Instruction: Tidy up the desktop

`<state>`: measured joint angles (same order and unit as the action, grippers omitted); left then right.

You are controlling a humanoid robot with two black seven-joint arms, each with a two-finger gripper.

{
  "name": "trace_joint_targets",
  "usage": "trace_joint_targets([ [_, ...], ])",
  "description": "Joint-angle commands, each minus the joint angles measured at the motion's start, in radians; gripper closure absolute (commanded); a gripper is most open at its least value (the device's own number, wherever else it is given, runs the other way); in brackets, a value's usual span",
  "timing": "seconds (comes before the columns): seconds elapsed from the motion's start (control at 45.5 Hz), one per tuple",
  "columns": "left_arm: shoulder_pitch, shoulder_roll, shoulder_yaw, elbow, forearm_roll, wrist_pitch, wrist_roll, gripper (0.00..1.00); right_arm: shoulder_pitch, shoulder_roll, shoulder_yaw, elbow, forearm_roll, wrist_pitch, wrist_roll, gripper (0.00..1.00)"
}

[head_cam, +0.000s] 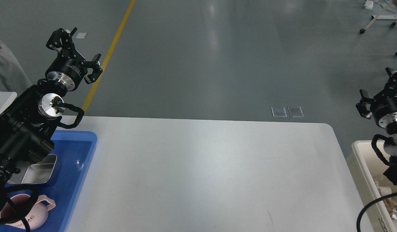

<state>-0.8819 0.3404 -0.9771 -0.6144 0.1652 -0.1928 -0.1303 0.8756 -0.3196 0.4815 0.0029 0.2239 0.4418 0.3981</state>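
If I swing my arms down fast, my wide-open, empty left hand (pixel 76 48) could bump the blue tray (pixel 85 151) — my right hand (pixel 380 91), I cannot tell.

The left arm (pixel 21 135) covers the near left corner of the metal tin (pixel 37 170) and part of the pink mug (pixel 24 214), whose printed lettering is partly hidden. The blue tray (pixel 82 161) is cut by the left and bottom edges. The right gripper (pixel 379 93) is clipped by the right edge, so its far finger is only partly seen. The cream bin (pixel 362 161) is cut off at right, and its contents are too jumbled to tell. The worktop (pixel 201 177) runs off the bottom edge.
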Motion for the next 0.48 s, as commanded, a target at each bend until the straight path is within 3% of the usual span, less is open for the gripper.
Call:
trace_joint_targets([
  [0.0,0.001,-0.001,0.001,0.001,-0.041,-0.043,0.003,0.01,0.013,0.056,0.077,0.069,0.000,0.006,-0.007,0.00],
  [0.154,0.001,-0.003,0.001,-0.001,-0.096,-0.066,0.011,0.01,0.011,0.103,0.196,0.166,0.000,-0.003,-0.004,0.00],
  [0.462,0.015,-0.023,-0.031,-0.001,-0.191,-0.080,0.017,0.01,0.026,0.165,0.226,0.175,0.000,0.008,0.019,0.00],
])
